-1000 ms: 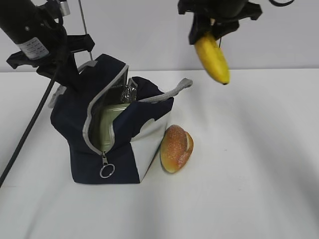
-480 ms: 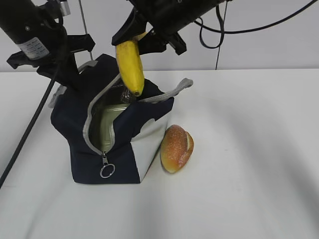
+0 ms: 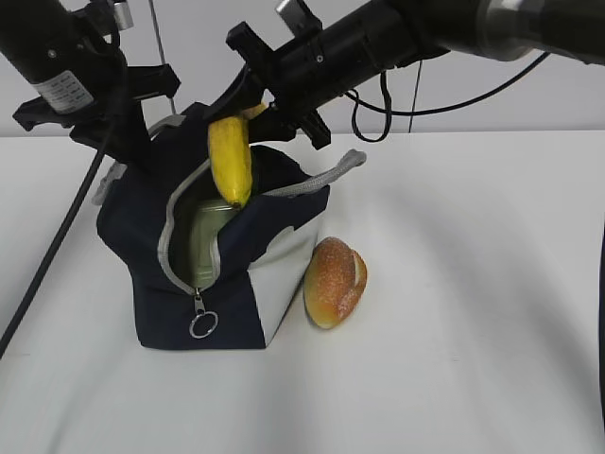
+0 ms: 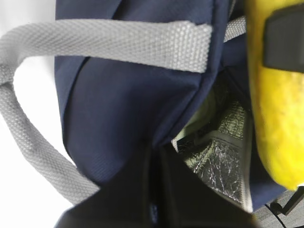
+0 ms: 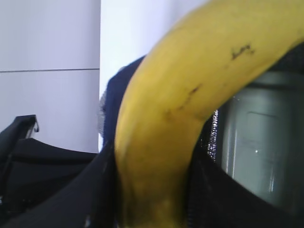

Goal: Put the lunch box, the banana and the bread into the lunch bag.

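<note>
The lunch bag (image 3: 213, 255) stands unzipped on the surface (image 3: 473, 331), its back rim pinched in the closed left end effector (image 4: 154, 156). The lunch box (image 3: 200, 232) already sits inside it, green lid showing through the opening. The banana (image 3: 230, 161) hangs gripped in the right end effector (image 3: 255, 109), its lower tip at the bag's mouth, just above the lunch box (not yet released). The bread (image 3: 335, 281) lies outside, touching the bag's white side, so two items remain. Half a second ago the banana hung slightly further right and higher above the bag; a second ago, well off to the bag's right.
</note>
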Controlling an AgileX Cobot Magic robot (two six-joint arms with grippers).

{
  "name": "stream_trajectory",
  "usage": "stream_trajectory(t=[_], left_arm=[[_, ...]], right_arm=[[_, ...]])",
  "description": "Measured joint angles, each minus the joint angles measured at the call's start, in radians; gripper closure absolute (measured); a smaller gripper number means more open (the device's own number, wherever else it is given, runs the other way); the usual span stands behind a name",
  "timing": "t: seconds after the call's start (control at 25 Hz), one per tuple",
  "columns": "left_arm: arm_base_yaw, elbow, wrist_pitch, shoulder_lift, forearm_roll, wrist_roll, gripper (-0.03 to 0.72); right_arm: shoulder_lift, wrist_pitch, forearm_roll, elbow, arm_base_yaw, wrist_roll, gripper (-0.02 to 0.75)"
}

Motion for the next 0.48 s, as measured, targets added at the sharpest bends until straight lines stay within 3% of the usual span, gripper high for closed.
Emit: stream_trajectory(t=[0.28, 0.48], left_arm=[[0.0, 0.0, -0.008, 0.0, 0.003, 0.0, 0.688], [0.0, 0.0, -0.014, 0.0, 0.005, 0.0, 0.688]], right_arm=[[0.007, 0.051, -0.169, 0.0, 0.0, 0.041, 0.457], [0.007, 0.096, -0.227, 0.0, 0.0, 0.079, 0.457]])
